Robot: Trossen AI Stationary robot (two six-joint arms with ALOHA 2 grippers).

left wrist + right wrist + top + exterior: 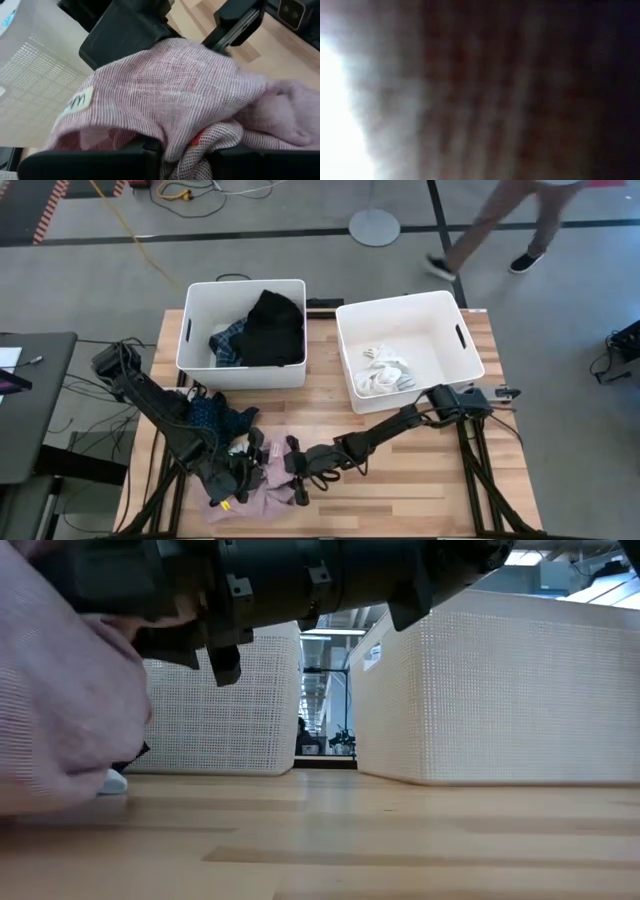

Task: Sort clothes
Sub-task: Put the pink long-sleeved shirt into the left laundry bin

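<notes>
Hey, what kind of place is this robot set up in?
Probably a lab or workshop, not a home: a wooden workbench on bare grey concrete floor, cables lying loose on it, striped hazard tape at the edge, and a person walking past.

The right wrist view is all blur, nothing readable. In the low view, the pink garment (60, 700) is cut off at the left edge. The person (500, 225) is cropped by the high view's top edge.

Crumpled pink woven garment (262, 490) lies on the wooden surface (420, 500) at the near edge. Dark navy patterned garment (215, 418) bunched just beside it. Black garment (272, 328) and blue plaid garment (228, 340) heaped in left bin; white socks (383, 372) in right bin.
</notes>
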